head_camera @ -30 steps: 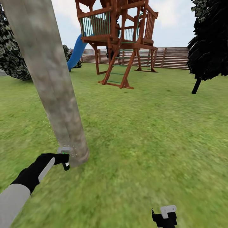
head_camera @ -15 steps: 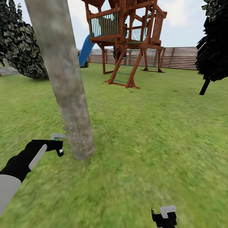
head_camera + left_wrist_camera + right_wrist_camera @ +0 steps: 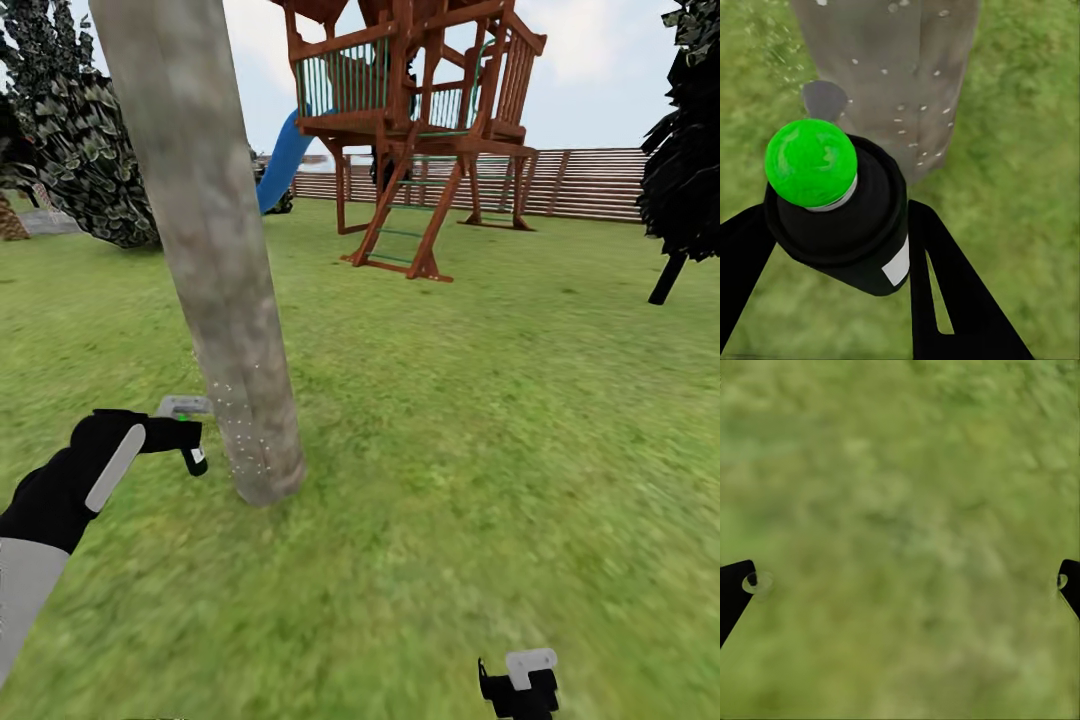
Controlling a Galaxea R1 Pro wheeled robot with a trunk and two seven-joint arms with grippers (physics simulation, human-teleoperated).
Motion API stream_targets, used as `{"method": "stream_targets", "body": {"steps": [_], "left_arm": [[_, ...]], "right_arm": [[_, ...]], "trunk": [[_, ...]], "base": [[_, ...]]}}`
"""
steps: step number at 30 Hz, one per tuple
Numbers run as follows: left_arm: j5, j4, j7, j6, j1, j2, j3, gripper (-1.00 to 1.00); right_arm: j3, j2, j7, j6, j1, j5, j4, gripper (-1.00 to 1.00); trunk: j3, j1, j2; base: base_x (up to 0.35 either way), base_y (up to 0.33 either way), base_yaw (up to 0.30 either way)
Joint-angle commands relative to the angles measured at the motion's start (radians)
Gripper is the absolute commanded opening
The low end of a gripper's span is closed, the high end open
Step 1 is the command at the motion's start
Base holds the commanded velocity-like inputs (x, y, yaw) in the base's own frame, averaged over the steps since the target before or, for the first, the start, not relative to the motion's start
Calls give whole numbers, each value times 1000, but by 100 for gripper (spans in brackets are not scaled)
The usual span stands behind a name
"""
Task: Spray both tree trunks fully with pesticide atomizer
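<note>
Left gripper [image 3: 832,247] was clamped round the sprayer [image 3: 836,210] body below its green cap, aimed at the speckled trunk [image 3: 215,270] base just beside it; light, rigid, likely slick can; right gripper [image 3: 900,581] spread wide, empty over grass [image 3: 480,420]

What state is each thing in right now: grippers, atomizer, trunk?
left gripper: shut on the atomizer
atomizer: held, aimed at the trunk's base
tree trunk: white pesticide specks low down, bare above
right gripper: open, over grass
</note>
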Motion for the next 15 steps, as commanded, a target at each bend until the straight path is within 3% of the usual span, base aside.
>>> {"method": "stream_targets", "body": {"steps": [1,4,15], "left_arm": [[-1,0,1,0,0,-1,0,-100],[-1,0,3,0,0,-1,0,-100],[-3,0,5,-1,0,-1,0,-100]], "right_arm": [[0,0,0,0,0,0,0,100],[0,0,0,0,0,0,0,100],[0,-2,0,0,0,2,0,100]], "trunk": [[0,0,0],[0,0,0],[0,0,0]], "base": [[103,-254,275],[26,-266,187],[1,-272,8]]}}
